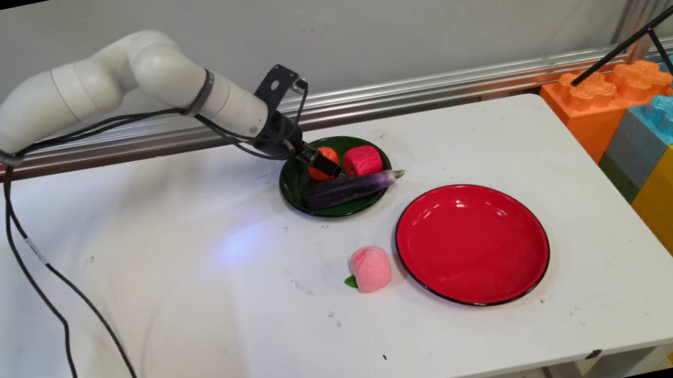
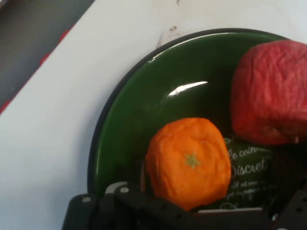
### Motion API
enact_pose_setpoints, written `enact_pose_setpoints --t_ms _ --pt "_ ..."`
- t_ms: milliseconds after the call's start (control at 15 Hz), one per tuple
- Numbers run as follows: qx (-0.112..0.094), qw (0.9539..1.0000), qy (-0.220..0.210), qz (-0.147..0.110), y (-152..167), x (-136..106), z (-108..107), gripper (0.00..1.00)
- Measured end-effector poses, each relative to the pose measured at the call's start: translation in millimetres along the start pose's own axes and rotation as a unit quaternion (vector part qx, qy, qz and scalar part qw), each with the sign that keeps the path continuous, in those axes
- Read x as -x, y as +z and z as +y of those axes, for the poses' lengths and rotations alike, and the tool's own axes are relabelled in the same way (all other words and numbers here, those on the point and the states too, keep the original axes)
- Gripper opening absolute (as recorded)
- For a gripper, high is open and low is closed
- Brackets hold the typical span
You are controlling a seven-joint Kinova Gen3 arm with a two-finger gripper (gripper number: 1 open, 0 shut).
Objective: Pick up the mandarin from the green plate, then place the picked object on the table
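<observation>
pincer (image 1: 324, 165): it is reaching down into the green plate (image 1: 294, 189) from the plate's left-rear side; in the hand view its black linkage is sitting just under the orange; the fingers are spread wide open, though the tips are not showing clearly.

orange (image 2: 188, 162): a soft toy orange with a small green star on top; it is lying in the green plate (image 2: 124, 120), on the plate's rear-left part, and the pincer is nearest to it, perhaps touching it.

red fruit (image 1: 362, 160): a red, rough toy fruit; it is lying in the same plate, just beside the orange, on the plate's rear-right part.

eggplant (image 1: 350, 188): a long purple toy; it is lying across the front part of the green plate, with its tip passing over the plate's right rim.

red plate (image 1: 433, 227): it is standing to the front-right of the green plate, near but apart.

peach (image 1: 370, 268): a pink toy with a small green leaf; it is lying on the bench (image 1: 156, 304) in front of the green plate, just beside the red plate's left rim.

handling, as a judgement: the orange is looking soft and round; a grip across its middle is seeming the safest; the red fruit is close, so one finger is having little room on that side.
</observation>
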Motion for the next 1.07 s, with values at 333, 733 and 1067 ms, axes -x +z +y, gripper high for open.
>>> enact_pose_setpoints --t_ms 333,733,1067 --pt "-0.010 0.9999 0.004 0.000 2.4 1.5 -0.9 0.00" --pt "-0.014 0.9997 0.019 0.001 -1.1 1.7 1.3 0.00" --pt "-0.017 0.9996 0.022 0.005 -12.8 -1.4 5.9 0.00"
